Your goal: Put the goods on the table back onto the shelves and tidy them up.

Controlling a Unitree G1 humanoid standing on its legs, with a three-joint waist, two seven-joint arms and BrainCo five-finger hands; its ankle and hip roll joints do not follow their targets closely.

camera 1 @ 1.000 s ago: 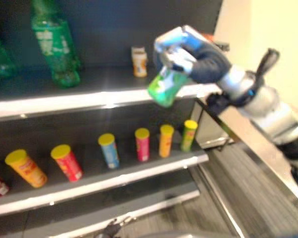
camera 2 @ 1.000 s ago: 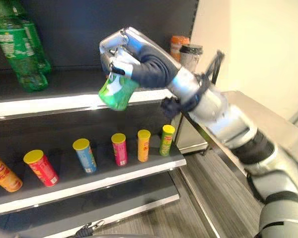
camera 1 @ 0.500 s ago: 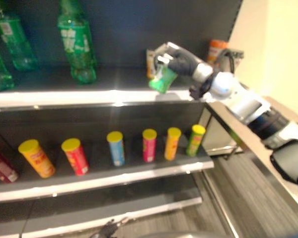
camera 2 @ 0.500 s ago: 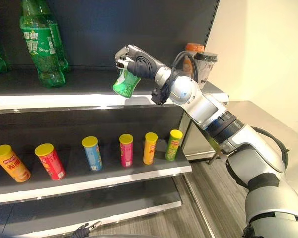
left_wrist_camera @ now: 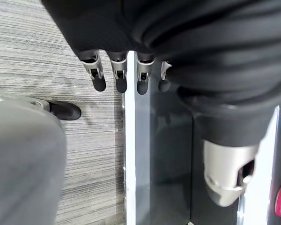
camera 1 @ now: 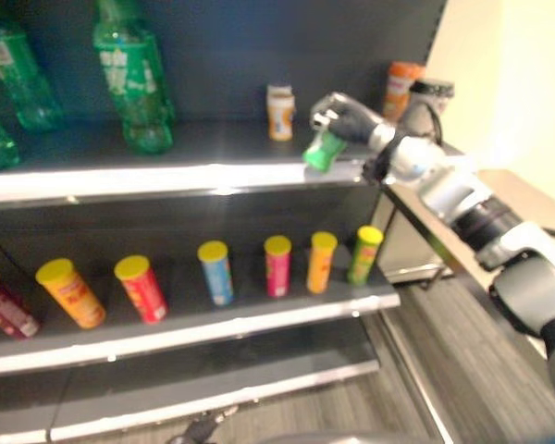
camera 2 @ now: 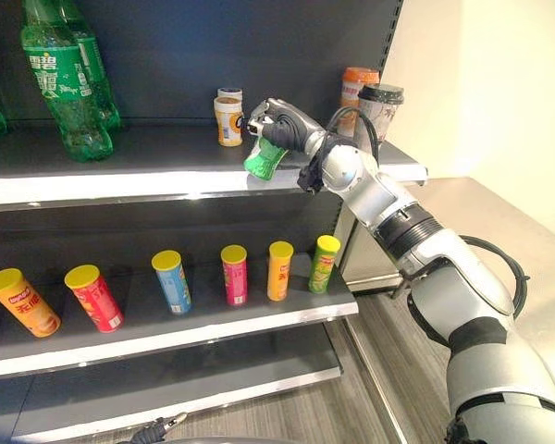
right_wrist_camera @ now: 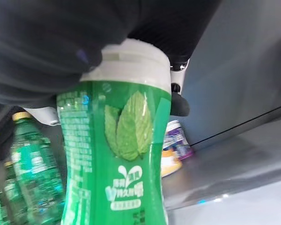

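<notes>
Now the right hand (camera 2: 282, 125) is gripping a small green plastic bottle with a white cap (camera 2: 263, 158), fingers curled round its upper part, and is holding it tilted just above the front edge of the dark upper shelf (camera 2: 166, 171). Compared with a second ago, the arm is reaching much farther in: the bottle was hanging in front of the shelf edge and is now sitting over the shelf itself, just right of a small orange and white cup (camera 2: 228, 120). That suggests the placing step is nearly done; the bottle is probably about to be stood upright and let go. Tall green plastic bottles (camera 2: 60, 79) are standing at the far left of that shelf, and coloured snack tubes (camera 2: 233, 274) are lining the shelf below. The left hand (left_wrist_camera: 117, 75) is hanging idle with straight fingers, over the floor.
</notes>
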